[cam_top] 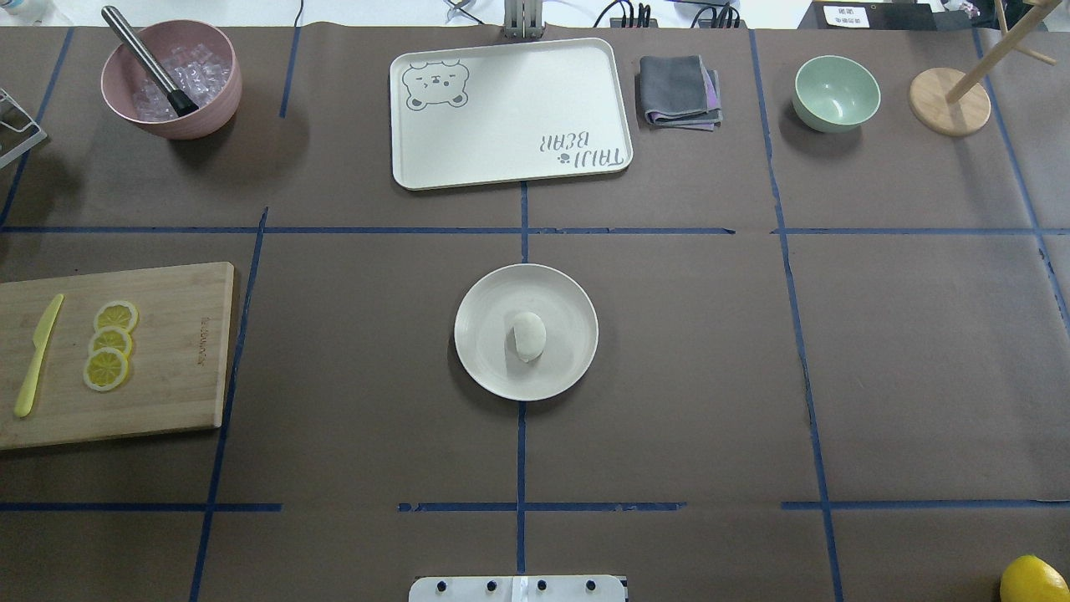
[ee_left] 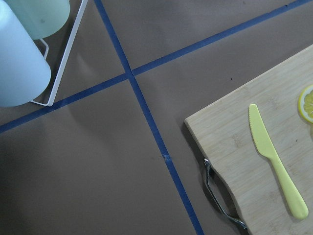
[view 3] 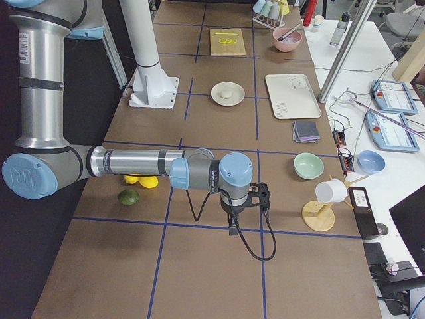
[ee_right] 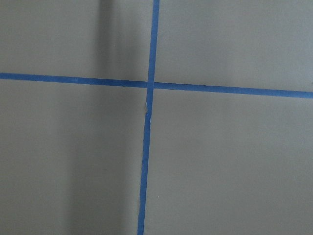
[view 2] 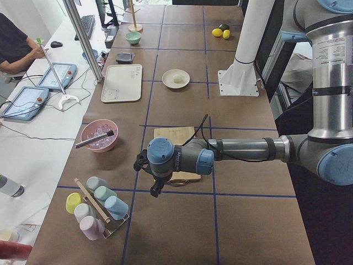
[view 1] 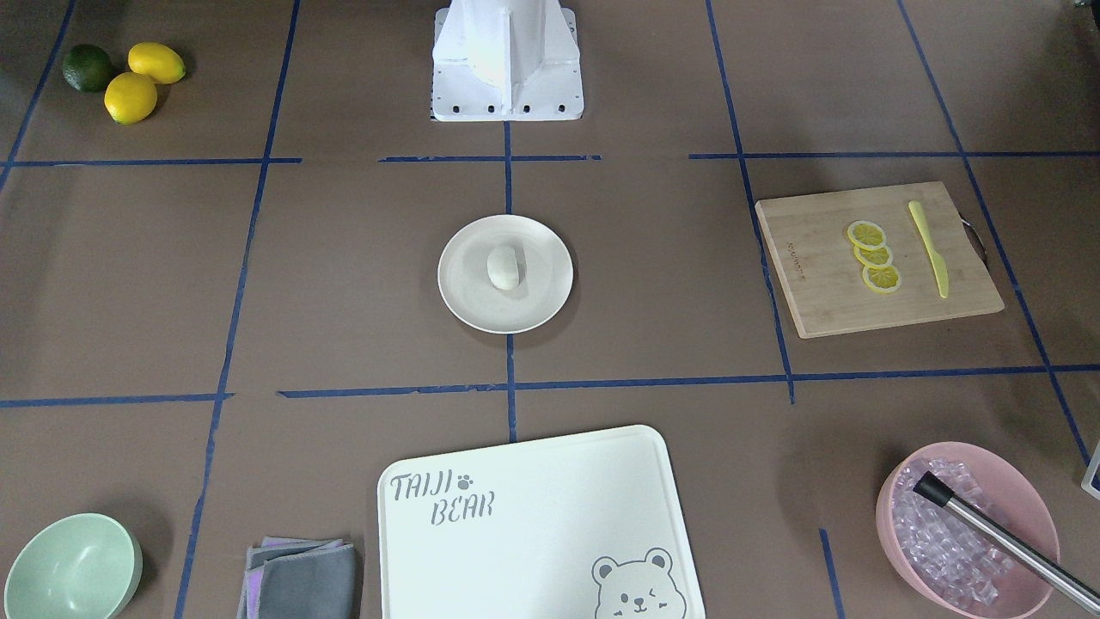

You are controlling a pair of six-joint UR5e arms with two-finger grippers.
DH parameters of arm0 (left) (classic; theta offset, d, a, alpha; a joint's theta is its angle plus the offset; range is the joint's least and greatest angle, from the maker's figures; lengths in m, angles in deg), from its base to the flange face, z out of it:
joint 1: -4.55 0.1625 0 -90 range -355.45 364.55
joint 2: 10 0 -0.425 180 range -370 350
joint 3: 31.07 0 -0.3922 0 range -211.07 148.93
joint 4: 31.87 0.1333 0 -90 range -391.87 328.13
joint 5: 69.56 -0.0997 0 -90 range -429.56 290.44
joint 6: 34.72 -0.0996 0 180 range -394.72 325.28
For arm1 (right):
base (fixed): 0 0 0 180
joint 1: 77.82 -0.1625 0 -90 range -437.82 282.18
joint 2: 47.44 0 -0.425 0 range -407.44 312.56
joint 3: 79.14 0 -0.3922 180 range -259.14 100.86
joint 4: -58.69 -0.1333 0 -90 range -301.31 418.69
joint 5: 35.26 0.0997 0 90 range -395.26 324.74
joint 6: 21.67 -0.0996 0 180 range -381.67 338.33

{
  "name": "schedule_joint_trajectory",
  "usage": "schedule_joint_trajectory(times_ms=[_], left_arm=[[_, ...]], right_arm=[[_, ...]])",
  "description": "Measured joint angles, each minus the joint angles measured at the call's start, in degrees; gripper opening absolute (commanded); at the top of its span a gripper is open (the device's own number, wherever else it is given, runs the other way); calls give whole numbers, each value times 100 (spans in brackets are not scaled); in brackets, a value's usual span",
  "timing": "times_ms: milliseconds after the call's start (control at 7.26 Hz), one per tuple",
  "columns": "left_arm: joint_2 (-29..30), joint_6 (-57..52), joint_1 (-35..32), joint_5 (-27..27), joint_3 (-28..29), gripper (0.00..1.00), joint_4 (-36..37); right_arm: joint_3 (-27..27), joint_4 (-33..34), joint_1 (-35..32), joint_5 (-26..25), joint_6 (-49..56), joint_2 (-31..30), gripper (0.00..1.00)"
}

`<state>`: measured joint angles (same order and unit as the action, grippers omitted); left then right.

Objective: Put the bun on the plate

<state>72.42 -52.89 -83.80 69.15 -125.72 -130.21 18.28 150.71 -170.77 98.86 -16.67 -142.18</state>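
The bun (cam_top: 528, 336) is a small white lump lying near the middle of the round cream plate (cam_top: 568, 301), at the table's centre. The bun (view 1: 504, 266) and the plate (view 1: 537, 241) also show in the front-facing view. No gripper is near them. My left gripper (view 2: 155, 189) hangs over the table's left end, by the wooden board; it shows only in the left side view, and it is open. My right gripper (view 3: 234, 224) hangs over bare table at the right end, and it is open too.
A wooden cutting board (cam_top: 175, 351) holds lemon slices (cam_top: 110, 344) and a yellow knife (cam_top: 38, 355). At the far side stand a pink bowl (cam_top: 209, 100) of ice, the bear tray (cam_top: 510, 142), a folded cloth (cam_top: 679, 90) and a green bowl (cam_top: 836, 92). A cup rack (view 2: 96, 207) stands near the left arm.
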Motion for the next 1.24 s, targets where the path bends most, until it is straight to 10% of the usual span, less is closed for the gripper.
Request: schedule_joint_trajectory(times_ms=[1239], left_arm=[[862,-2,-72,-457,-303,100,2640]], right_arm=[[-3,34,14,53,177,-165,100]])
